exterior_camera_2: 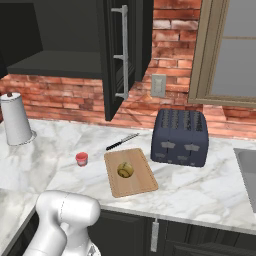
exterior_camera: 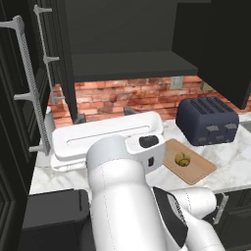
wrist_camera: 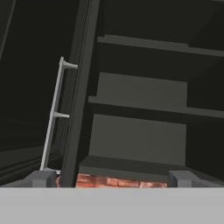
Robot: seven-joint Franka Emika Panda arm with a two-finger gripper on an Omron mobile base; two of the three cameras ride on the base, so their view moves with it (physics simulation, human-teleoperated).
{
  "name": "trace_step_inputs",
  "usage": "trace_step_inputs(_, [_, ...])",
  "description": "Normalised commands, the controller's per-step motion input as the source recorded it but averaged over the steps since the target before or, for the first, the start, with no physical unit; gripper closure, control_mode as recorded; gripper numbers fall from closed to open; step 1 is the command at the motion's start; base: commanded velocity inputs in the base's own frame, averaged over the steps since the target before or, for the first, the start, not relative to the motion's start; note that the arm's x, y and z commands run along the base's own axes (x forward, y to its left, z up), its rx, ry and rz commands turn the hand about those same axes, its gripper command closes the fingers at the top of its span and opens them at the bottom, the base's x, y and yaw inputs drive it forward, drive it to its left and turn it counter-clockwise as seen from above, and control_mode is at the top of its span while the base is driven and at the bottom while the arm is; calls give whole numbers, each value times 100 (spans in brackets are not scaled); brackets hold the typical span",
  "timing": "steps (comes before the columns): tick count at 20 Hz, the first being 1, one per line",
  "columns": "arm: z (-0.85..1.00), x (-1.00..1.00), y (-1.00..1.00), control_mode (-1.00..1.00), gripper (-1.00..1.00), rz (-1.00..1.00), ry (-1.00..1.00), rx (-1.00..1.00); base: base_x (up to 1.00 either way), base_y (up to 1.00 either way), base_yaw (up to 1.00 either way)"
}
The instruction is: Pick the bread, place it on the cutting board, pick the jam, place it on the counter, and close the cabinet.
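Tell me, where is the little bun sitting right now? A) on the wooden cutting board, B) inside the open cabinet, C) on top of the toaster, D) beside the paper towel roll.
A: the bun rests on the cutting board on the counter, left of the toaster; the jam stands off the board's left edge.

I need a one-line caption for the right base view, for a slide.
Bun on the cutting board, jam jar on the marble counter, cabinet door open.
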Motion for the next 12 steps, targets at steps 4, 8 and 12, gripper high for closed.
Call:
trace_step_inputs(4, [0,3,4,-100,-100,0,-3,0,0,0,0])
trace_step_inputs(8, [0,3,0,-100,-100,0,-2,0,0,0,0])
trace_step_inputs(12, [0,11,0,-100,-100,0,-2,0,0,0,0])
